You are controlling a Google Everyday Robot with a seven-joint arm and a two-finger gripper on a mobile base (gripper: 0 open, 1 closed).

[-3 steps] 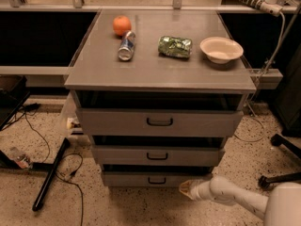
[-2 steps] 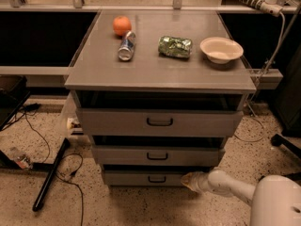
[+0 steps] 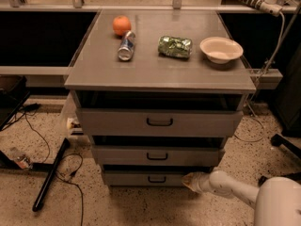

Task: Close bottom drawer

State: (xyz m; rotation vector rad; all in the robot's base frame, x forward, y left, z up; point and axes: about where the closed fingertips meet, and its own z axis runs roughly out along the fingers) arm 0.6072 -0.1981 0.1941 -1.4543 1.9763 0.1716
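Note:
The bottom drawer [image 3: 136,178] is the lowest of three grey drawers in the cabinet, with a small dark handle [image 3: 156,179] at its centre. Its front stands a little out from the cabinet body, with a dark gap above it. My gripper [image 3: 188,181] is low at the right end of that drawer front and touches it. The white arm runs from it to the lower right corner. The middle drawer [image 3: 156,155] and the top drawer [image 3: 159,122] stand out further.
On the cabinet top [image 3: 155,74] lie an orange [image 3: 122,25], a can [image 3: 126,45] on its side, a green packet [image 3: 175,46] and a white bowl [image 3: 221,49]. Cables and a black bar [image 3: 50,175] lie on the speckled floor at the left.
My gripper has moved forward along the floor level and now rests against the right end of the bottom drawer front. The arm has come further into view.

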